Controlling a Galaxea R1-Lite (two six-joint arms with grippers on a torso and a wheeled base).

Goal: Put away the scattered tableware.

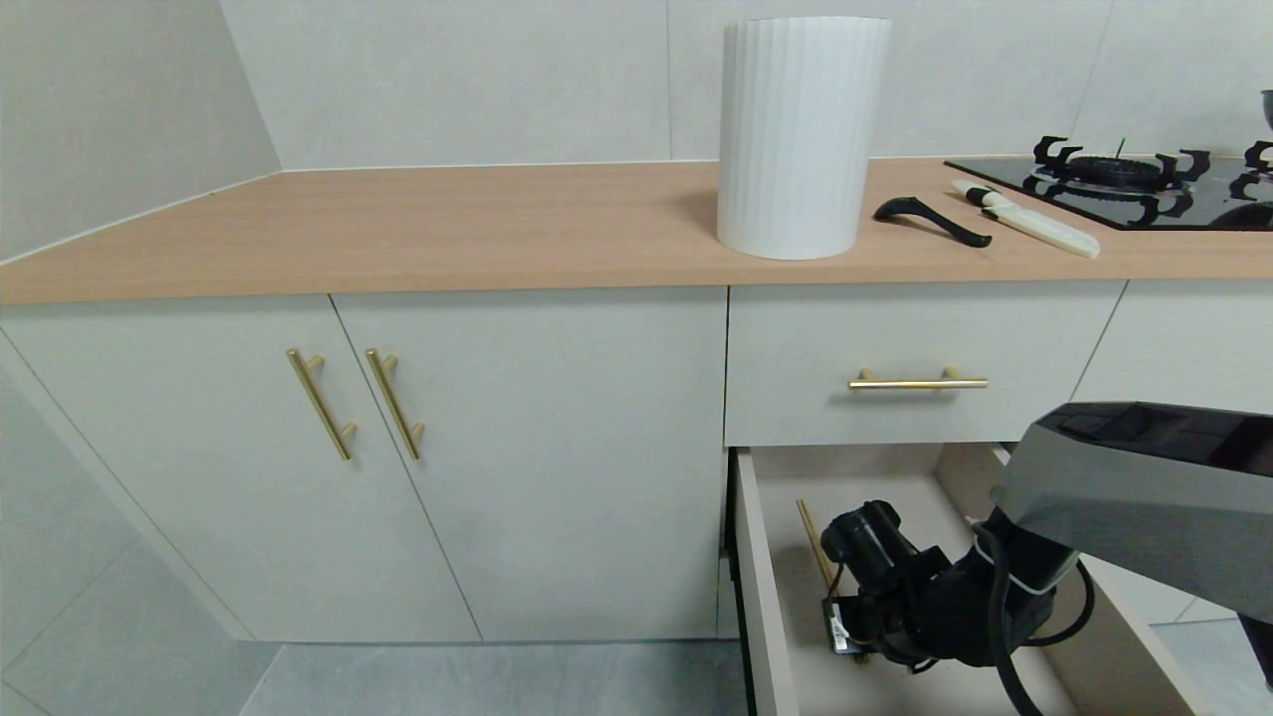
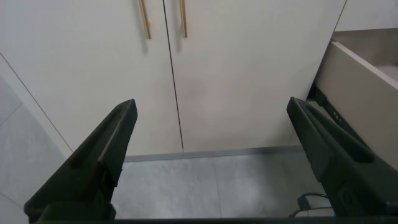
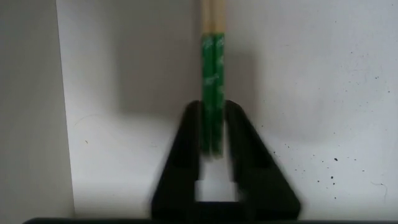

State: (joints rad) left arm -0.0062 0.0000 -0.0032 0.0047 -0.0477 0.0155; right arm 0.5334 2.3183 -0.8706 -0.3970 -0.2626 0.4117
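A pair of wooden chopsticks [image 1: 814,542] with green-wrapped ends [image 3: 211,93] lies along the floor of the open lower drawer [image 1: 761,567], near its left wall. My right gripper [image 3: 212,107] is down inside the drawer [image 1: 845,622], its two black fingers opening around the green ends. On the counter lie a black spoon [image 1: 930,219] and a white knife [image 1: 1034,224]. My left gripper [image 2: 211,109] hangs open and empty low in front of the cabinet doors.
A tall white ribbed container [image 1: 796,134] stands on the wooden counter [image 1: 448,224], left of the spoon. A black gas hob [image 1: 1124,184] is at the far right. A shut drawer with a gold handle [image 1: 917,382] sits above the open one. Two cabinet doors [image 1: 358,403] are shut.
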